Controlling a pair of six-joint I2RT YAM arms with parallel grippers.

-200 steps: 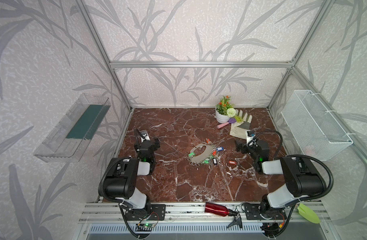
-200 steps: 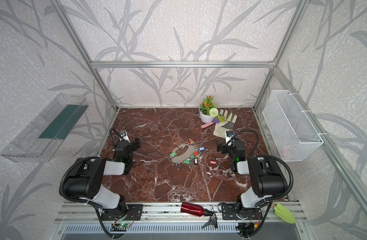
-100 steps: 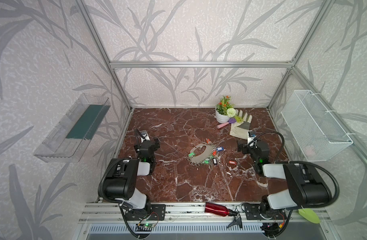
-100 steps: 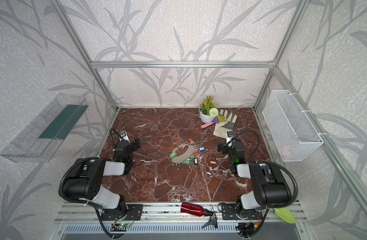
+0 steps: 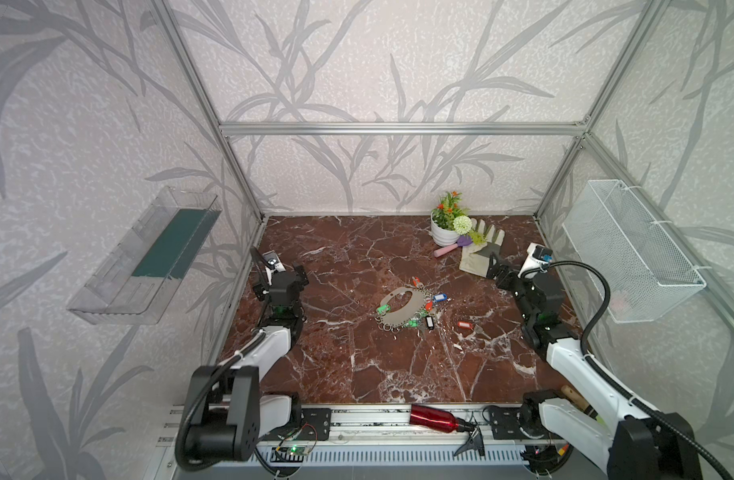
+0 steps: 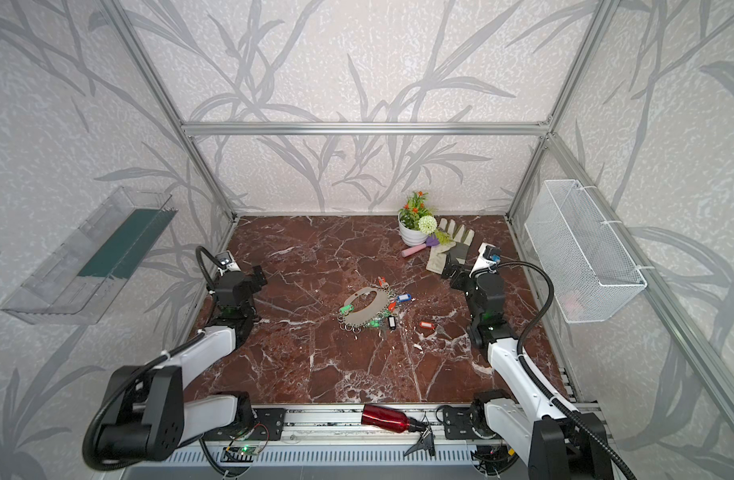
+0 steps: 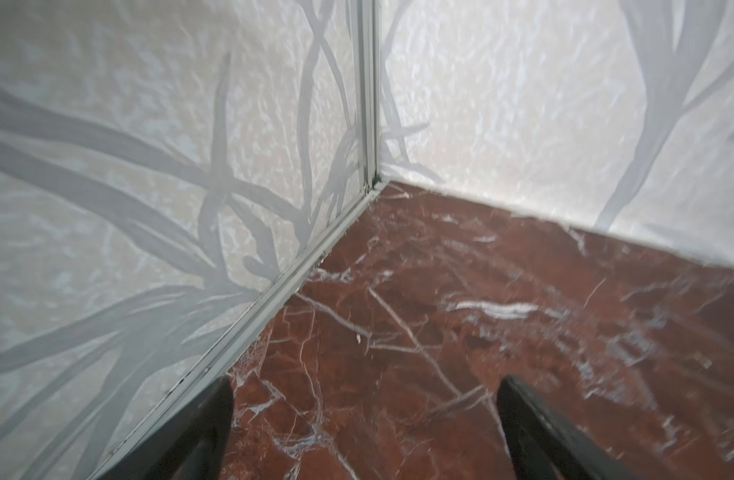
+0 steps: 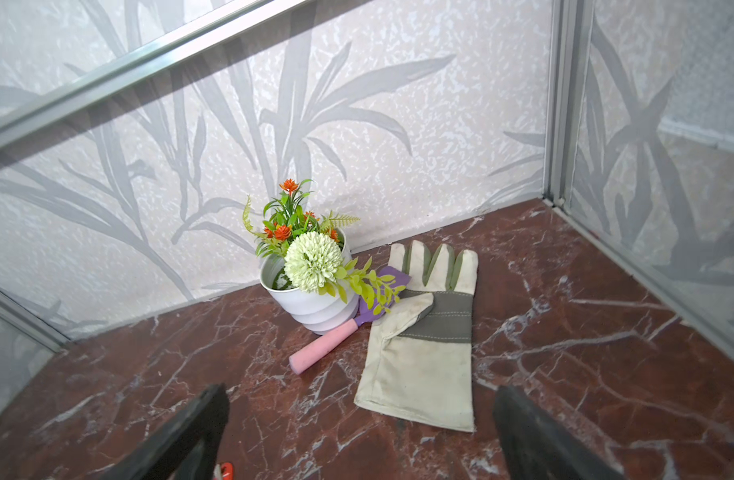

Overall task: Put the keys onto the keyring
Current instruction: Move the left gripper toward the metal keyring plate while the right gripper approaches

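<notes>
Opening step, I judge: nothing is gripped yet. The left claw [image 7: 365, 419] and right claw [image 8: 359, 424] both gape wide and empty. The keyring [image 5: 407, 314] lies flat mid-surface [image 5: 357, 357], with the loose red-orange key [image 5: 464, 323] near it on the right arm's side. Next, the right claw should descend over that key's tag

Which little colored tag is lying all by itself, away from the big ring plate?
The red-orange key tag. It lies alone on the marble, apart from the keyring; the blue tag and green tag sit at its edge.
</notes>
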